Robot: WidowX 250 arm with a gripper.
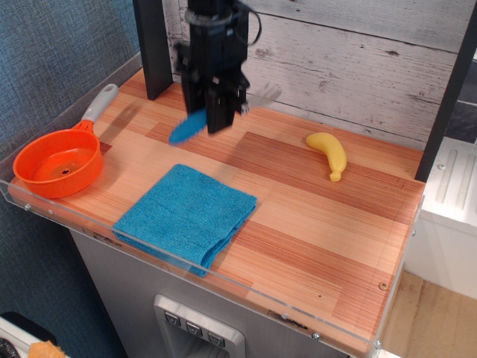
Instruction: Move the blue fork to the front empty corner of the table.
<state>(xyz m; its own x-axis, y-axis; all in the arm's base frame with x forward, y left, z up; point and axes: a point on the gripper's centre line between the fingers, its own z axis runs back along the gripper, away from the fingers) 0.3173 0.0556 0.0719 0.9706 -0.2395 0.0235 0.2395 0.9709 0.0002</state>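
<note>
My gripper (218,119) is shut on the blue fork (186,128) and holds it in the air above the back half of the table (313,224). The fork is blurred by motion. Its blue handle sticks out to the lower left of the fingers and its silver tines (262,95) to the upper right. The front empty corner of the table (365,294) is bare striped wood at the lower right, with a small dark screw dot (383,286) and the clear acrylic rim along its edge.
A folded blue cloth (188,214) lies at the front middle-left. An orange pan (59,162) with a grey handle sits at the left edge. A yellow banana (330,154) lies at the back right. A dark post (153,45) stands at the back left.
</note>
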